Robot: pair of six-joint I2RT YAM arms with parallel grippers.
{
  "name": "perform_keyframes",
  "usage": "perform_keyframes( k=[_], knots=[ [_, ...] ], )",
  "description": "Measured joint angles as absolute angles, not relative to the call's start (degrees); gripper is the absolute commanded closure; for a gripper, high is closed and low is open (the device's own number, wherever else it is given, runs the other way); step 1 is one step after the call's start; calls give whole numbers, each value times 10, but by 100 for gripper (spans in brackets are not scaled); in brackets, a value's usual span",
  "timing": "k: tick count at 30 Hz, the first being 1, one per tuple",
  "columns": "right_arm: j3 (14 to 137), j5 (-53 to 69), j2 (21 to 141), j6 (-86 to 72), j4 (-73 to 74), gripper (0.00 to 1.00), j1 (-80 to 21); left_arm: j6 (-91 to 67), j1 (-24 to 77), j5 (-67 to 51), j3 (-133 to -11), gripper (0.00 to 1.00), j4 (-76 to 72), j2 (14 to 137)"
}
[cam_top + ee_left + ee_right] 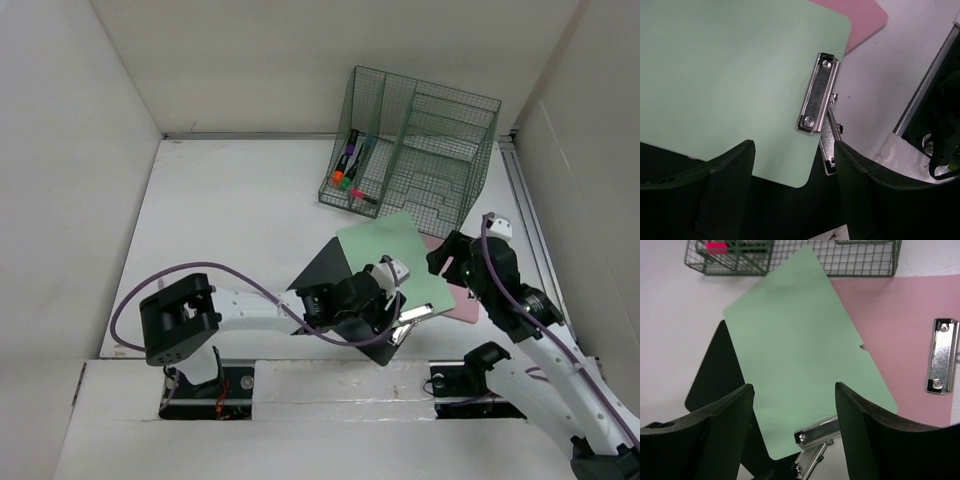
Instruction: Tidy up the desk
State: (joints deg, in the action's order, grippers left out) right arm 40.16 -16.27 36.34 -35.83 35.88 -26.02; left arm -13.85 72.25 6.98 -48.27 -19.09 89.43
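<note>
The white desk (230, 220) carries three overlapping clipboards. A green clipboard (395, 262) lies on top of a black one (325, 272) and a pink one (462, 303). My left gripper (385, 310) is open and empty, low over the near corner of the green board by its metal clip (817, 95); the black board (790, 200) shows between its fingers. My right gripper (442, 258) is open and empty above the stack, over the green clipboard (805, 345), with the pink board (910, 340) to its right and the black board (715, 370) to its left.
A dark green wire-mesh organizer (415, 150) stands at the back right, holding several markers (350, 160) in its left compartment; its front edge also shows in the right wrist view (790, 260). White panel walls border the desk. The pink board's clip (942, 356) lies at the right.
</note>
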Motion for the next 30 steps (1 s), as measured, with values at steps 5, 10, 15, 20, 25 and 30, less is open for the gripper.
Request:
perform_keyframes(
  k=[5,10,15,20,25,30],
  knots=[
    [420,-163,352,-354,338,29,-260,-109,728,30,-523,39,-213,960],
    [426,-162,367,-348,320,29,-260,-86,735,4,-581,40,-215,1033],
    [425,-158,376,-340,309,29,-260,-62,744,1,-624,40,-211,1091],
    [422,-151,375,-336,293,29,-260,-46,749,17,-639,41,-208,1116],
    [415,-146,371,-332,285,29,-260,-36,749,27,-651,59,-206,1126],
    [408,-145,361,-332,282,29,-260,-30,749,41,-666,63,-220,1147]
  ],
)
